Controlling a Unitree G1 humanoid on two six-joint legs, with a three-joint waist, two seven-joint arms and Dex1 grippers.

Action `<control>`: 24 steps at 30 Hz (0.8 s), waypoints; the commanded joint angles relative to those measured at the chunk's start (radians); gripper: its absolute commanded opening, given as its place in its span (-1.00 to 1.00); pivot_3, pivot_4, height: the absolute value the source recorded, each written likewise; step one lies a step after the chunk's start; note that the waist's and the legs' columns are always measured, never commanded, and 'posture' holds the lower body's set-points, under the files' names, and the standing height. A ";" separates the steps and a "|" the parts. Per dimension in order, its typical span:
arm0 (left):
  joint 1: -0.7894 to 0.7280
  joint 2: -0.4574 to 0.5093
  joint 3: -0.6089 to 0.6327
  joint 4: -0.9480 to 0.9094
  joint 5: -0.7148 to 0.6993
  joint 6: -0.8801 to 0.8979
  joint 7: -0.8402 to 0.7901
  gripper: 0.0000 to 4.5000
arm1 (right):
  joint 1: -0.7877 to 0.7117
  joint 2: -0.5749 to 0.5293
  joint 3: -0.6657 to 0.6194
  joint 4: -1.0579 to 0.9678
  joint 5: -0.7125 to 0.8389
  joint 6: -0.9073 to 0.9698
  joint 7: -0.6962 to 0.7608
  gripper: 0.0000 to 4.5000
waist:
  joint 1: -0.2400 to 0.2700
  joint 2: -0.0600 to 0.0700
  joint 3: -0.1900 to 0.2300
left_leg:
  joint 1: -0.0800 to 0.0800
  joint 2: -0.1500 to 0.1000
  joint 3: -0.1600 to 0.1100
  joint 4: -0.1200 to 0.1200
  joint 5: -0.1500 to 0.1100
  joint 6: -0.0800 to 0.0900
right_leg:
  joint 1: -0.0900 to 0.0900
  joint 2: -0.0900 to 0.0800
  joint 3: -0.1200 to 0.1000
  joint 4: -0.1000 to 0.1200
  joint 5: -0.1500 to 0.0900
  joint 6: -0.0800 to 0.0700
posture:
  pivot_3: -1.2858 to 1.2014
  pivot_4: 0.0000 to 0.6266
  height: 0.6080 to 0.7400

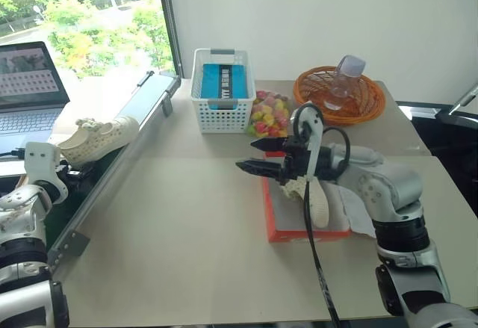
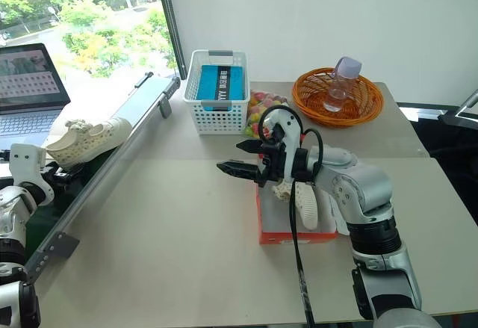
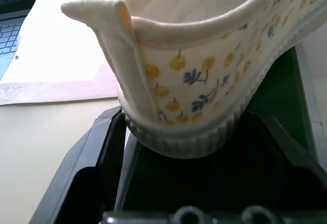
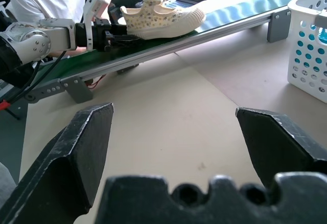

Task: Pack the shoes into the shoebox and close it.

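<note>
The left pincer (image 4: pixel 110 30) seems half-clenched at the heel of the cream, flower-printed canvas shoe (image 1: pixel 97 138); the shoe could slip off the green conveyor belt (image 4: pixel 168 39). The right pincer (image 1: pixel 252 155) hangs released.

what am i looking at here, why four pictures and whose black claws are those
It is a humanoid robot with two arms, each ending in a two-fingered black claw. Two pictures look down from its head; the other two come from cameras on its wrists.

The left gripper is at the heel of a cream shoe lying on a green conveyor belt on the table; whether it grips it yet is unclear. The right gripper hangs open and empty above the red shoebox, where the other shoe lies.

Also on the table: a white mesh basket, an orange wicker basket holding a bottle, and colourful sweets.
</note>
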State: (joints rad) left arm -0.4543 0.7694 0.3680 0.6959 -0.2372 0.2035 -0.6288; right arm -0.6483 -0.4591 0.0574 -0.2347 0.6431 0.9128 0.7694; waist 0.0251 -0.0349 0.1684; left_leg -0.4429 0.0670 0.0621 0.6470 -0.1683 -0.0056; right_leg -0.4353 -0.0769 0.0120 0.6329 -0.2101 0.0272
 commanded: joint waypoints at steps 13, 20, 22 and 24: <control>0.023 -0.127 -0.030 -0.473 -0.100 0.241 0.014 0.03 | -0.036 0.021 -0.053 -0.025 0.040 0.008 -0.052 1.00 | 0.035 -0.001 0.000 | -0.004 0.001 0.000 0.000 0.002 0.001 | 0.002 -0.001 -0.004 -0.003 0.000 0.001 | 0.03 -0.52 1.00; -0.031 -0.230 -0.096 -0.746 -0.167 0.398 0.100 0.03 | -0.097 0.168 -0.258 0.064 0.217 0.100 -0.238 1.00 | -0.019 -0.001 0.000 | -0.008 0.002 -0.001 0.000 0.003 0.002 | -0.002 0.001 -0.002 -0.001 0.001 0.002 | 0.03 -0.52 1.00; -0.058 -0.289 -0.129 -0.824 -0.192 0.447 0.140 0.03 | -0.122 0.214 -0.329 0.100 0.270 0.127 -0.329 1.00 | -0.021 -0.001 0.000 | -0.008 0.002 -0.001 0.000 0.003 0.003 | -0.002 0.001 -0.002 -0.001 0.001 0.002 | 0.03 -0.52 1.00; -0.081 -0.348 -0.157 -0.870 -0.205 0.480 0.181 0.03 | -0.141 0.246 -0.376 0.118 0.312 0.137 -0.391 1.00 | -0.022 -0.001 0.000 | -0.008 0.002 -0.001 0.000 0.003 0.003 | -0.001 0.001 -0.001 -0.001 0.001 0.003 | 0.03 -0.52 1.00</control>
State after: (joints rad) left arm -0.4984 0.4390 0.2202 -0.0928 -0.4112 0.6648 -0.4844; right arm -0.7609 -0.2250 -0.2592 -0.1121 0.8919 1.0391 0.4342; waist 0.0033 -0.0361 0.1688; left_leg -0.4505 0.0683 0.0614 0.6475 -0.1651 -0.0027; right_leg -0.4366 -0.0758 0.0108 0.6314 -0.2087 0.0302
